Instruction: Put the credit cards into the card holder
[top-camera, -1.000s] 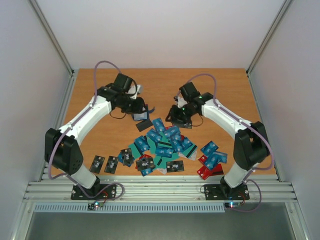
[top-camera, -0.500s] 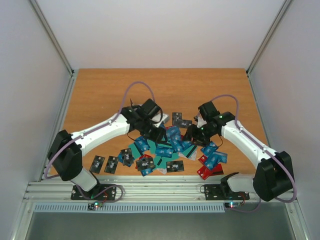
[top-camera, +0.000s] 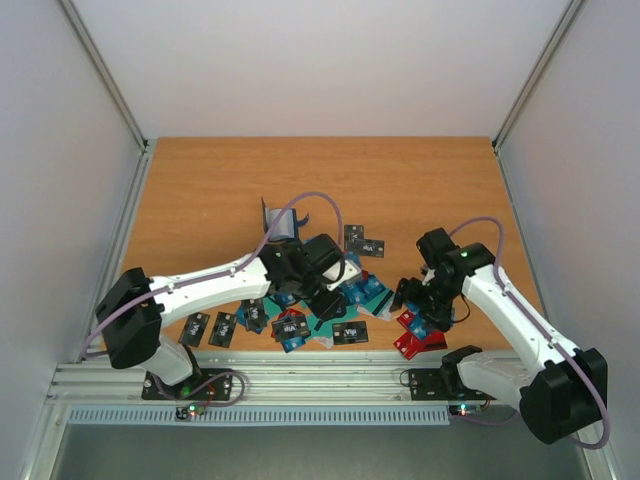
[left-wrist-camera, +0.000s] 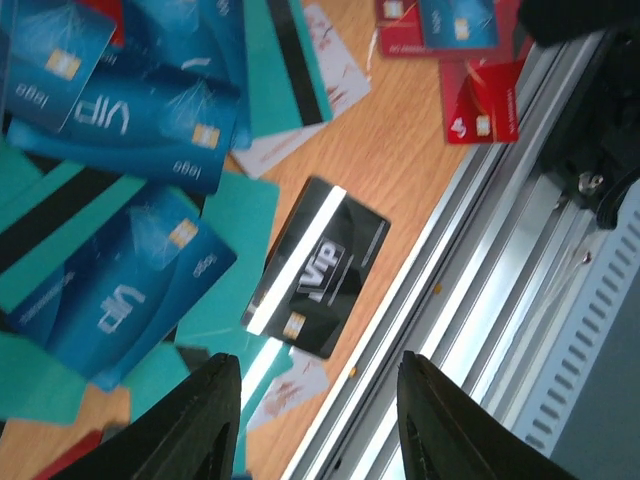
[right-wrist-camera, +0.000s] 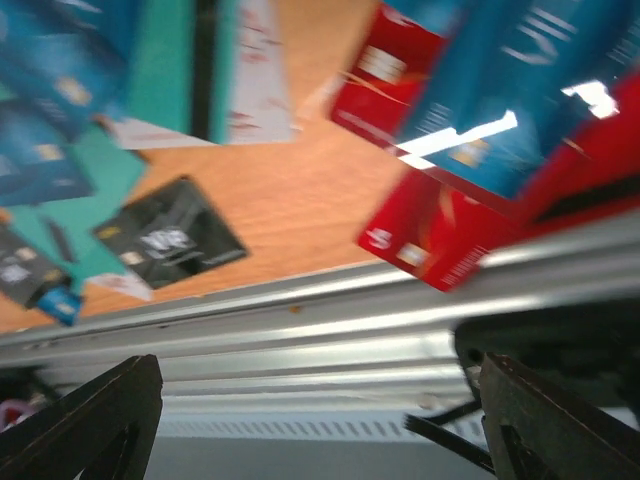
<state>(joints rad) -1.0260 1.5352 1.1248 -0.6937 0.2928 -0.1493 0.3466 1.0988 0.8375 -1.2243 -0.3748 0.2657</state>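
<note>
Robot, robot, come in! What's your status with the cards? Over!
Left gripper open, empty, over a black card. Right gripper open, empty, over red cards at the near edge. Card holder stands behind the card pile, apart from both grippers.

Left arm (top-camera: 210, 285) reaches low toward table centre, right arm (top-camera: 515, 315) folds inward, elbow out, both wrists pitched down; left gripper (left-wrist-camera: 318, 420) jaws part-open and empty, right gripper (right-wrist-camera: 320, 425) jaws wider, empty.

Credit cards (left-wrist-camera: 150, 120) are blue, teal, red and black, the card holder (top-camera: 281, 221) navy.
</note>
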